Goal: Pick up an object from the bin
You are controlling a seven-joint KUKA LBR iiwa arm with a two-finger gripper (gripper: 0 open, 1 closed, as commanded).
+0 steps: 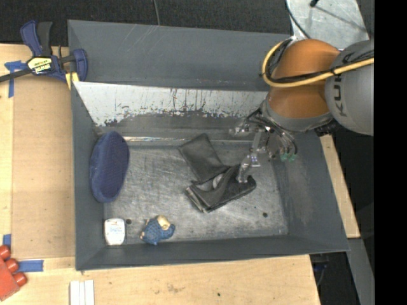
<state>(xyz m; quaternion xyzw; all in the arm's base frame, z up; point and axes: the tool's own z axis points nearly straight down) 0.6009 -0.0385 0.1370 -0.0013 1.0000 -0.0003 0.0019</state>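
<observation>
My gripper [245,172] reaches down into the right half of the bin, under the arm's orange cover. Its tip is at the right end of a dark grey, folded, pouch-like thing [219,193] that lies slantwise on the bin floor. Whether it touches or grips that thing I cannot tell. A dark grey crumpled cloth [202,154] lies just left of the gripper and overlaps the pouch's upper edge.
A blue oval padded thing [109,165] leans on the left wall. Near the front left corner lie a small white block [114,231] and a small blue-and-tan toy [157,230]. The arm's bulk hangs over the bin's back right.
</observation>
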